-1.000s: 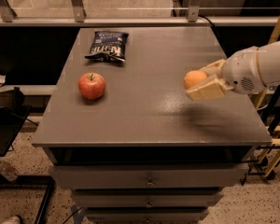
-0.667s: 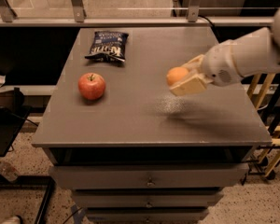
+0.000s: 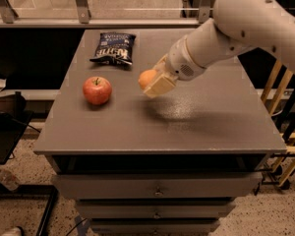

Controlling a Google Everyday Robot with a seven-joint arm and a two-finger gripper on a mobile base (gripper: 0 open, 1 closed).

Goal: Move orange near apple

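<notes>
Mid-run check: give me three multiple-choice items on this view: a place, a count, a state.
1. Where is the chip bag relative to the apple?
A) behind it, toward the far edge
B) on top of it
C) in front of it

2. How many fruits show?
A) one
B) two
C) four

3. What is the gripper doing?
A) open over the bag
B) shut on the orange, image-right of the apple
C) hanging empty

1 A, the bag lies farther back on the table; 2 B, only apple and orange; 3 B, it clasps the orange.
</notes>
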